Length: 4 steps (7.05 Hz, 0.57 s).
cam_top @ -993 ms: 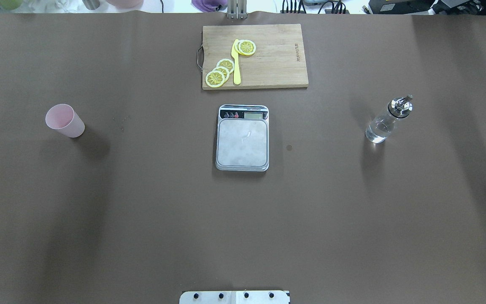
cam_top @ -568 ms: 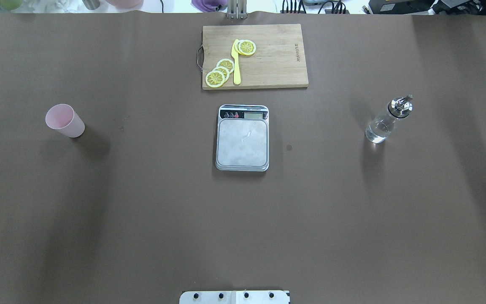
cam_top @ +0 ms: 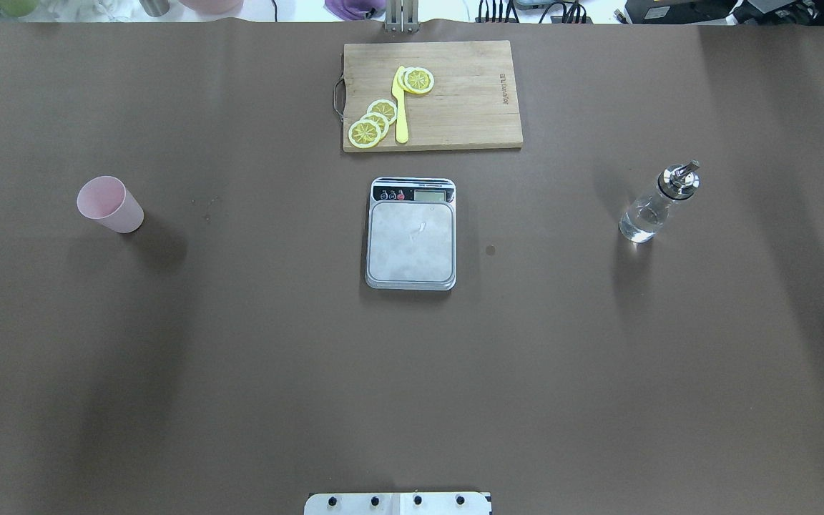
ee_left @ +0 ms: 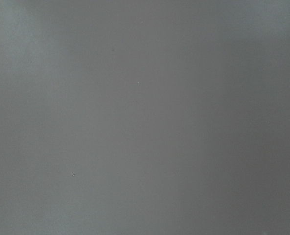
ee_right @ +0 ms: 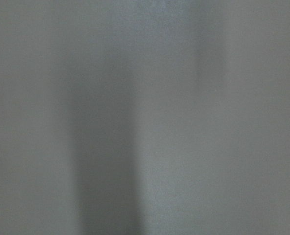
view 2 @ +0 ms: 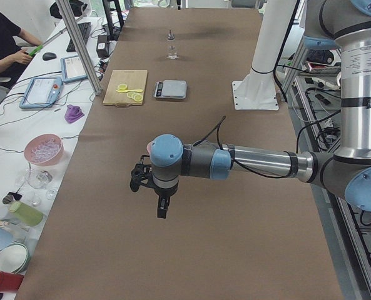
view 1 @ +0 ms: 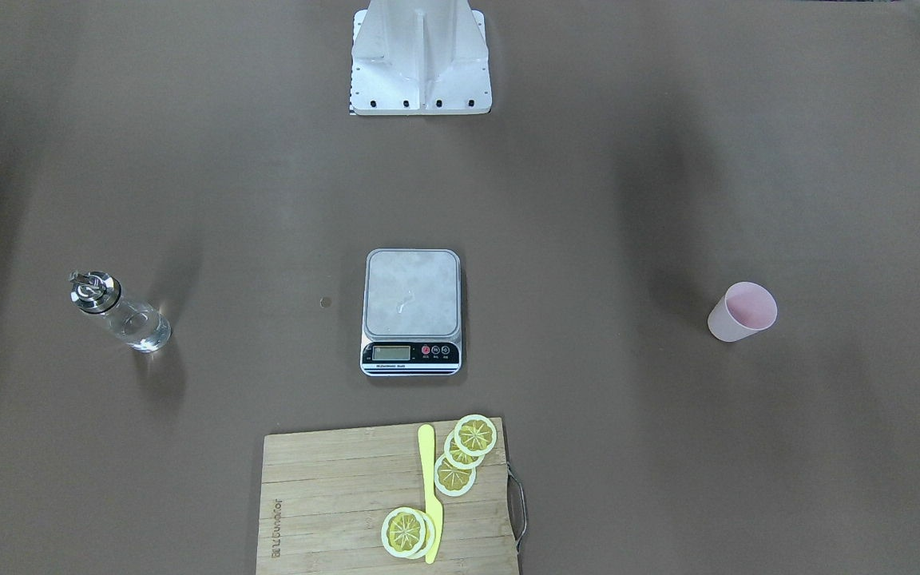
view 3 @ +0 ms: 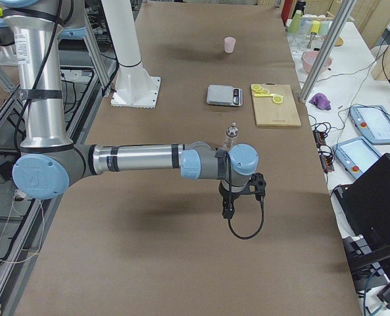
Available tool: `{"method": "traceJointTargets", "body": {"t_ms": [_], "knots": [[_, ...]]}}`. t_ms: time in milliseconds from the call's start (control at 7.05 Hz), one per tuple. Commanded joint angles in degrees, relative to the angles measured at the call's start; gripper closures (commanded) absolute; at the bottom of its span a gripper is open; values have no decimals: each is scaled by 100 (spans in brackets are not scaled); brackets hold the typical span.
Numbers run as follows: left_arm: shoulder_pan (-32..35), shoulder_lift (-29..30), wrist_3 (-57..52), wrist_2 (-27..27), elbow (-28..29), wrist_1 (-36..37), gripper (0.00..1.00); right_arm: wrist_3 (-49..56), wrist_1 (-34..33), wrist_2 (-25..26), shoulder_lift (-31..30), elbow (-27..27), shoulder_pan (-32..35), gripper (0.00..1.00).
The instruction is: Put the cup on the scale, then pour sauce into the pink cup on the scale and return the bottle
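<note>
We find the left pincer (view 2: 162, 211) only in the left side view. It hangs with its tips down over the brown table (cam_top: 240, 372), and nothing shows in it. How far its jaws stand apart, we cannot tell. The right pincer (view 3: 228, 209) appears in the right side view, and its tips at the top edge of the left one. It also points down over the table with nothing visible in it, and its opening we cannot tell either.

The pink cup (cam_top: 110, 204) stands upright on the table just behind the left pincer's wrist, which partly hides it in the side view. The digital scale (cam_top: 410, 243) lies well beyond both pincers, between them, and its steel platform is bare. The glass bottle (cam_top: 651, 207) with its metal pourer stands upright just behind the right pincer's wrist, well apart from the scale. The clear sauce (cam_top: 637, 227) fills its lower part.

Farther from the pincers than the scale lies a wooden cutting board (cam_top: 469, 107) with lemon slices (cam_top: 373, 123) and a yellow knife (cam_top: 401, 114). Both wrist cameras give us only a blurred grey surface.
</note>
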<state>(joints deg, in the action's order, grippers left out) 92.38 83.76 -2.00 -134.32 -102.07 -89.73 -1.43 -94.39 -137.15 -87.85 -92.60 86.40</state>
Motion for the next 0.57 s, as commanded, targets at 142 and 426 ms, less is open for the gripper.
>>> {"method": "traceJointTargets", "body": {"t_ms": [142, 426], "knots": [[-1, 175, 33, -6, 3, -19, 2, -7, 0, 13, 58, -118, 0, 0], [-1, 176, 25, -15, -102, -27, 2, 11, 0, 39, 67, -215, -17, 0]]}}
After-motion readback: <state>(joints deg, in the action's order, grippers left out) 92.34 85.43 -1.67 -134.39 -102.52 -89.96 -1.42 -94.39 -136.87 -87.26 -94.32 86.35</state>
